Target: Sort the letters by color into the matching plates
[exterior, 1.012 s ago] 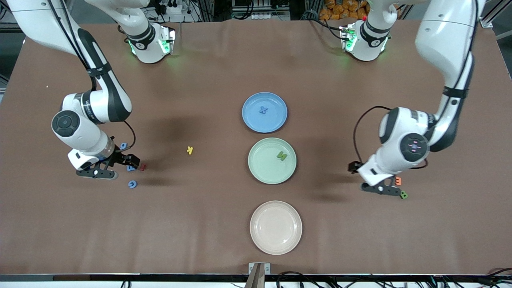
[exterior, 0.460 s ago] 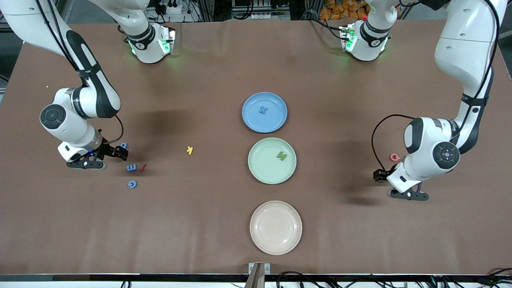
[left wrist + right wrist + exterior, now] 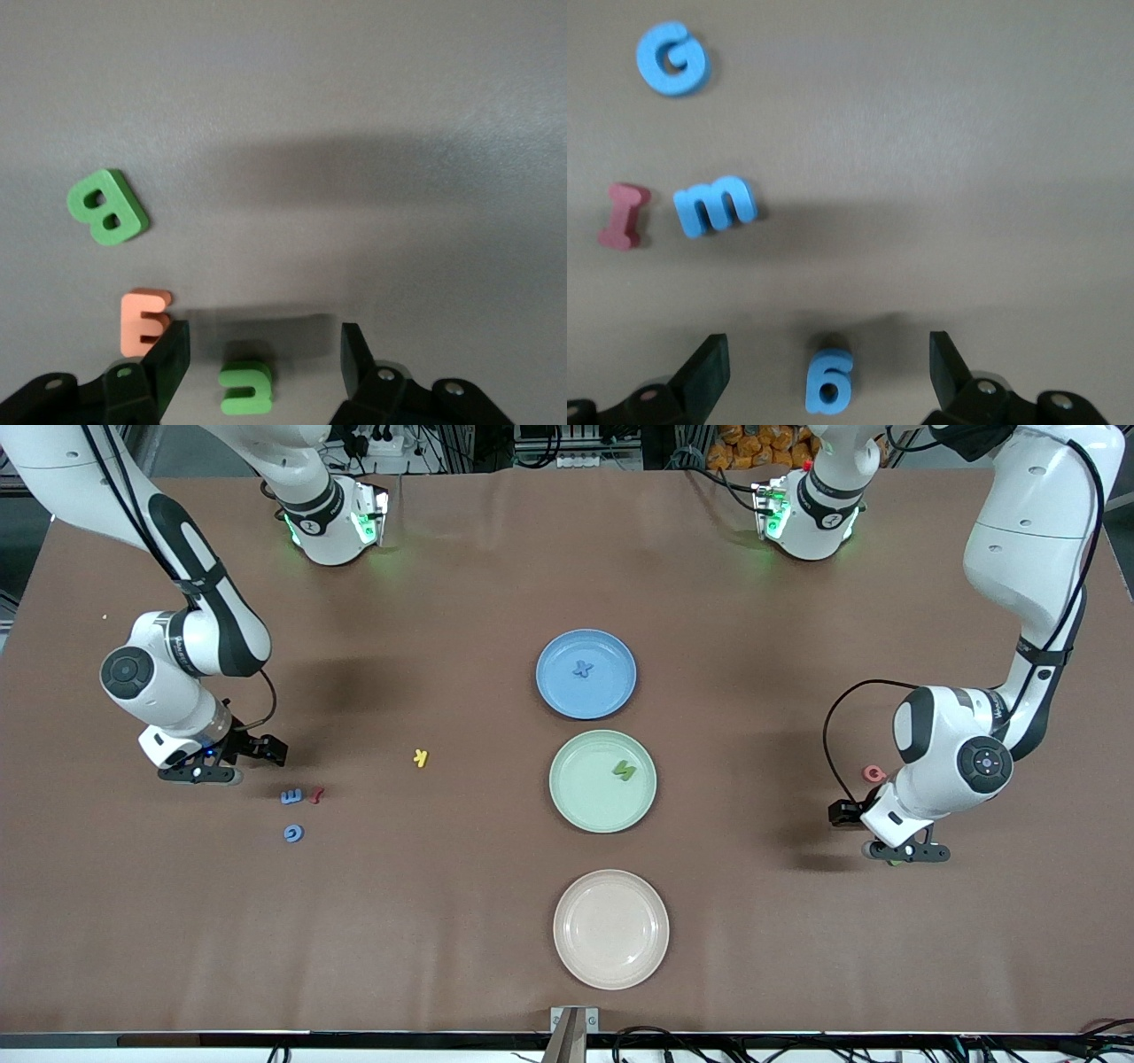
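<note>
A small green letter (image 3: 245, 388) lies flat on the table between the fingers of my left gripper (image 3: 264, 342), which is open with a gap on each side. A green B (image 3: 106, 206) lies close by. Toward the right arm's end, my right gripper (image 3: 828, 342) is open around a blue 6 (image 3: 829, 381). A blue m (image 3: 715, 205) and a blue G (image 3: 673, 58) lie beside it. The blue plate (image 3: 558, 691) holds one blue letter (image 3: 582, 669). The green plate (image 3: 576, 802), nearer the camera, holds one green letter (image 3: 624, 771).
An orange E (image 3: 143, 320) touches one left finger. A dark red I (image 3: 625, 215) lies beside the blue m. A yellow letter (image 3: 421, 758) lies mid-table, a pink letter (image 3: 875, 774) by the left arm. A beige plate (image 3: 610, 929) sits nearest the camera.
Both arms shifted and came down lower over their letter clusters. The left gripper's jaws narrowed and dropped low over the small green letter.
</note>
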### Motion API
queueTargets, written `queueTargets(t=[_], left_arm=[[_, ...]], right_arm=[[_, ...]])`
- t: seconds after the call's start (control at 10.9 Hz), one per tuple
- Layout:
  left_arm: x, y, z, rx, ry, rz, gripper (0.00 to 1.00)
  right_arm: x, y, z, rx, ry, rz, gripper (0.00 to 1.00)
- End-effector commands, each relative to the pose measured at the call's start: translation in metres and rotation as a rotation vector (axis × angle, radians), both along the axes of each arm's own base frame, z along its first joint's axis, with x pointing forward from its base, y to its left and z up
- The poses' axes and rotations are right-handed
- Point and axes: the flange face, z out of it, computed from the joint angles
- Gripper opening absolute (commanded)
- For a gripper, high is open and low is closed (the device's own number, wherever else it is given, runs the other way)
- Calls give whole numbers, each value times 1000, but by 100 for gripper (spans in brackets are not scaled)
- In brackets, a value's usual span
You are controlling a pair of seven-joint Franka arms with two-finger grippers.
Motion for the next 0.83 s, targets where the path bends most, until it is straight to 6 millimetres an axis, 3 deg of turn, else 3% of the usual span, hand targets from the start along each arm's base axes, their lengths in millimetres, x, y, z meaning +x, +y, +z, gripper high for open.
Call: queueTargets(t=[0.0, 0.37, 0.46, 0.64, 0.74], left_arm=[[-12, -2, 8, -2, 2, 47, 77], [-15, -1, 5, -1, 11, 52, 76], [-17, -1, 4, -1, 16, 53, 72], [-18, -2, 2, 0, 19, 56, 71], [-19, -1, 2, 1, 20, 57, 71]], right_arm=[[-17, -2, -7, 5, -10, 9, 100], [-25, -1, -21, 14, -9, 10, 100], [-27, 0, -22, 15, -8, 12, 100], [-32, 0, -26, 17, -3, 12, 88], [-34, 0, -27, 18, -5, 13, 73]])
